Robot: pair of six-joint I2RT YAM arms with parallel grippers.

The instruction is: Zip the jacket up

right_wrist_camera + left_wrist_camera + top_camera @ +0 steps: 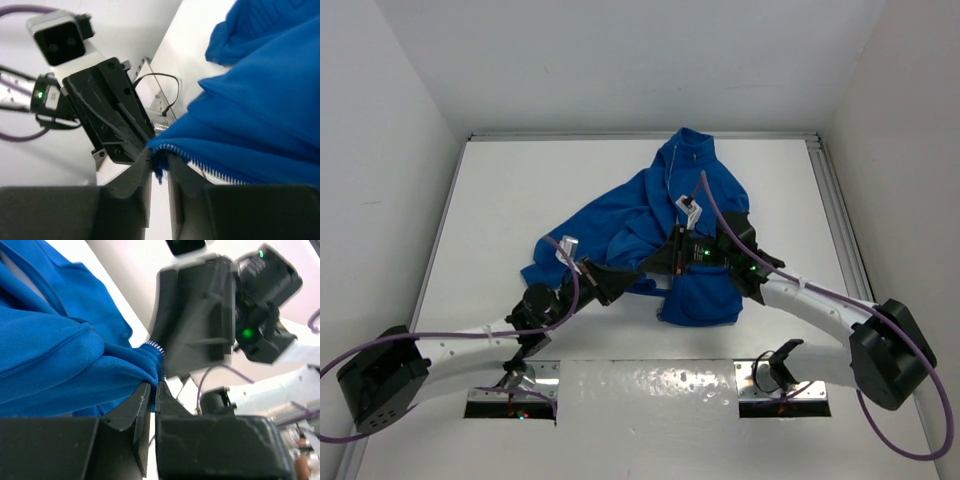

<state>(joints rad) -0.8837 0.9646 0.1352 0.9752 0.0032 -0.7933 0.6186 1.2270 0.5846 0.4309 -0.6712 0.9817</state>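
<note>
Jacket (660, 215) is royal-blue fleece, lying rumpled on the white table (520, 190), a bit right of the middle and closer to the far edge than the near one. My read on handling: it's light and floppy with zero stiffness, so it'll bunch and drag rather than slide as one piece. It won't stay put unless something pins it. Fleece isn't slippery or fragile, so a firm pinch should be fine. Best place to grab, I'd guess, is right at the bottom of the front opening, one side per gripper, close to the teeth, so the two zipper ends can be lined up.

Direction-wise, the collar (688, 150) points at the far edge and the hem (700, 310) faces the near edge. So the long axis runs far-to-near, with one side flopped out toward the left edge.

Left gripper (154, 387) is closed tight on the lower front corner of the fleece, fabric wedged between its fingers (135, 402). Right gripper (159, 161) sits just beside it, facing it. Its fingers (182, 172) stand a little apart with the zipper edge dangling into the gap, so it looks loose, not clamped.

Zipper (210, 170) is thin and silver-white, teeth unjoined where I can see them.
</note>
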